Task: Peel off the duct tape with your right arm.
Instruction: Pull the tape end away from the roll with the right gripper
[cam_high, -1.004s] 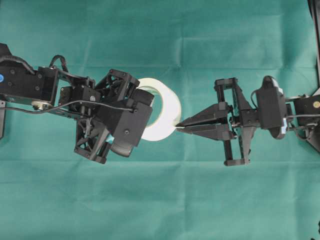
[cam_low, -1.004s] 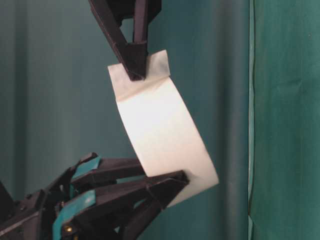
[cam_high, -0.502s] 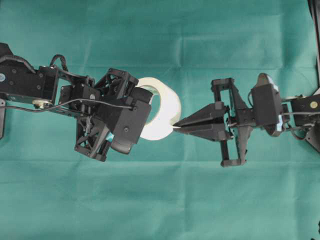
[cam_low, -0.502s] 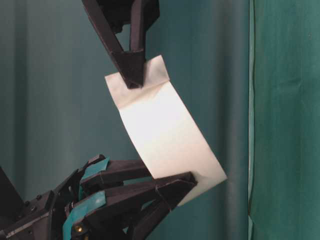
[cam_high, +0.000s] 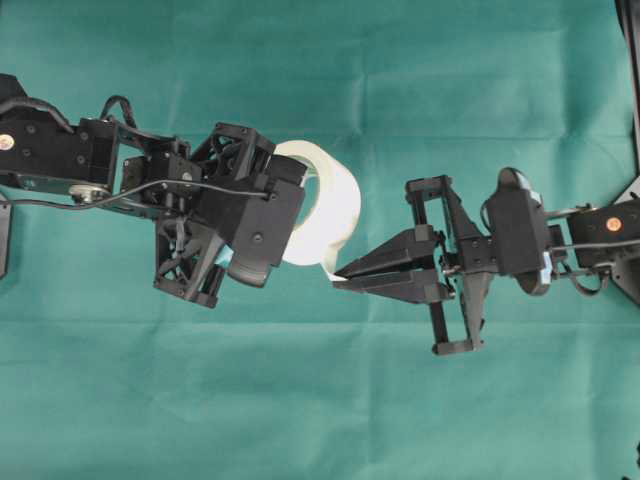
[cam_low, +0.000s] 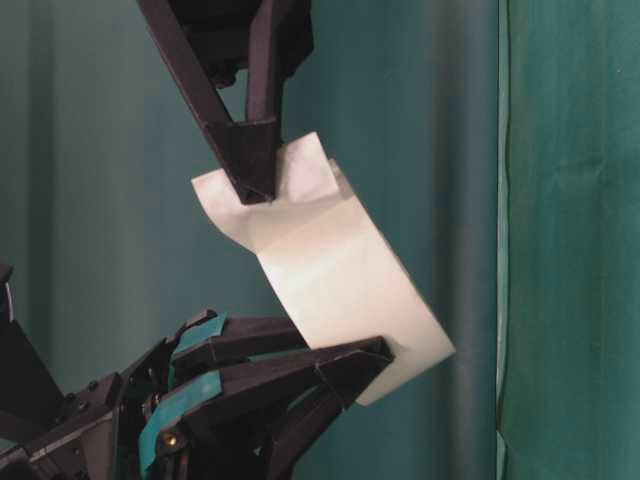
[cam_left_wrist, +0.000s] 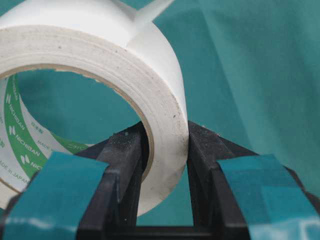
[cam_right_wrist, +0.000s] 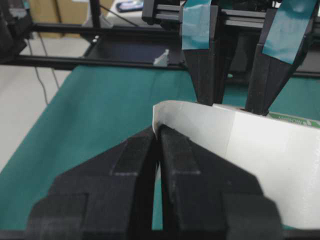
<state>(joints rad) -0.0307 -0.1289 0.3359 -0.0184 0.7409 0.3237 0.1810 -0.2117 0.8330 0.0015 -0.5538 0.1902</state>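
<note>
white duct tape (cam_high: 325, 205) — loose end pinched by right gripper (cam_high: 337, 279) fingers.

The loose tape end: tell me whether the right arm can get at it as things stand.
Yes, it looks so. The right gripper is already shut on the loose end of the duct tape. The left gripper holds the roll up off the green cloth, and nothing stands between them.

One duct tape (cam_high: 325, 205) roll, two grippers, apparently one green cloth (cam_high: 300, 400)
</note>
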